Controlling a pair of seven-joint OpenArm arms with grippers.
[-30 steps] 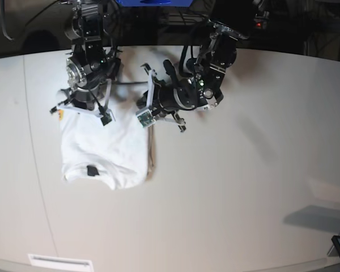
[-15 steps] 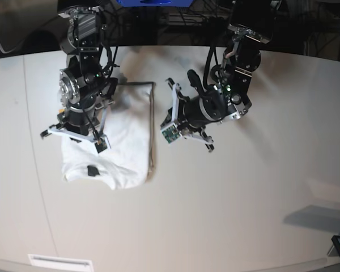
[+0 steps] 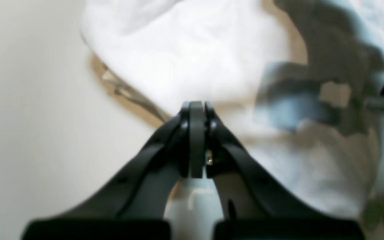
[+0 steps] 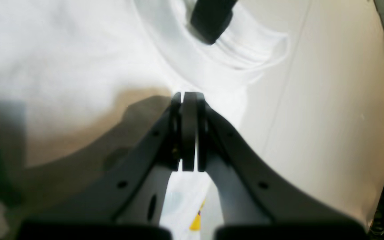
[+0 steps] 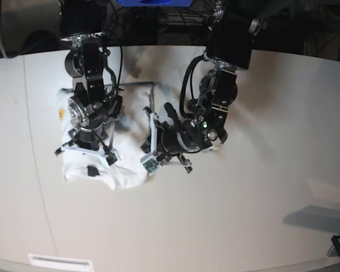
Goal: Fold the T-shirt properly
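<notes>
The white cotton T-shirt (image 5: 122,164), partly folded, has been released; both jaws are closed empty, hovering over it

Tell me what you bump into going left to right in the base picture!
Bare table → T-shirt under the right end effector → left end effector → more bare table.

T-shirt (image 5: 124,161) soft white cloth; table (image 5: 255,198) smooth matt.

White T-shirt (image 5: 124,170) lies folded, rumpled on table; dark neck label (image 5: 92,170) up, near front edge.
</notes>
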